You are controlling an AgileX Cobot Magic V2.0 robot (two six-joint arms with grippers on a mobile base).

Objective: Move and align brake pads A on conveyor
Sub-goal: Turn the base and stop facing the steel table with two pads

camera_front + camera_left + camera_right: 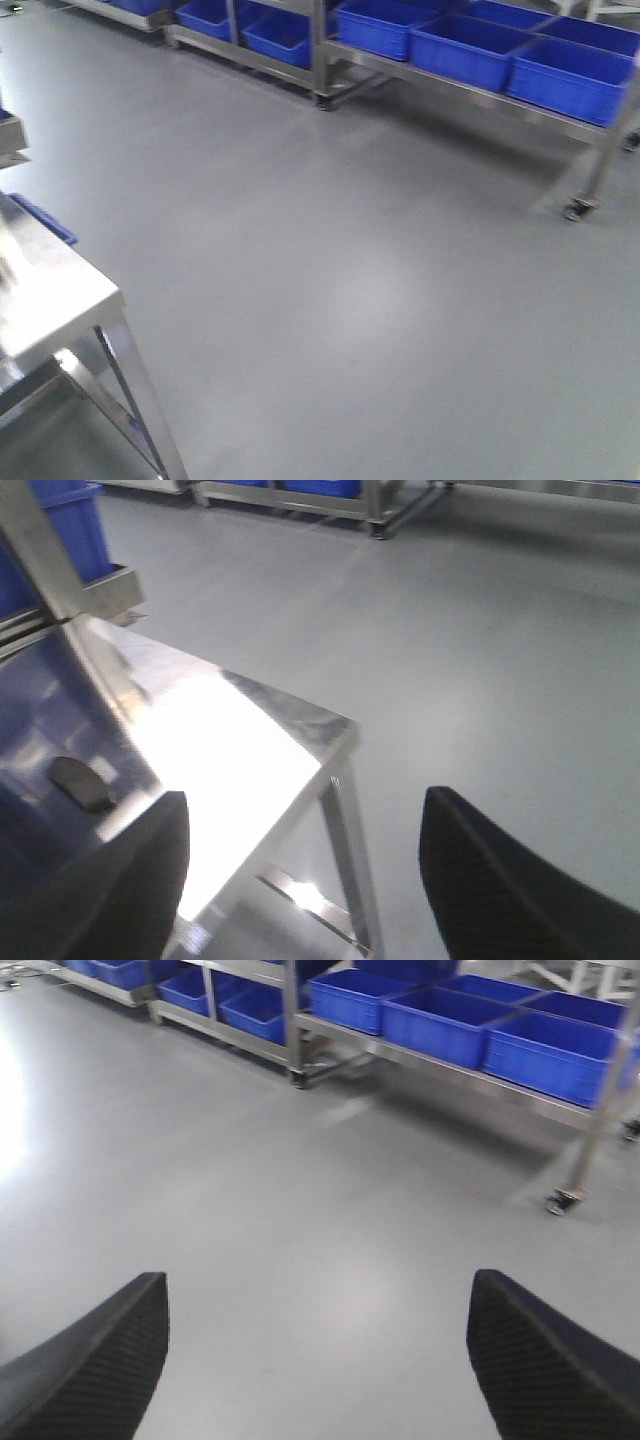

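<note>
Your left gripper point(305, 815) is spread wide with nothing between its jaws. In the left wrist view its two dark textured fingers point(110, 880) sit at the bottom left and bottom right corners. The one on the left is over the steel surface point(230, 740), and the one on the right is over the grey floor point(480, 650).

At the left middle of that view you can see one small dark oblong piece that looks like a brake pad point(82, 783). It lies flat on the dark blue conveyor belt, just above the left finger and apart from it. Strong glare covers the steel to its right. The steel's corner and one leg point(345, 860) show near the bottom centre.

Your right gripper point(320, 1290) is also wide and holds nothing. In the right wrist view only bare floor shows between its fingers point(540, 1360).

In the front view the same steel surface fills the lower left corner, with open floor across the middle. Along the top of the frame, blue bins point(465, 50) stand in a row on a steel rack point(600, 140). A caster point(578, 208) under the rack is at the right.
</note>
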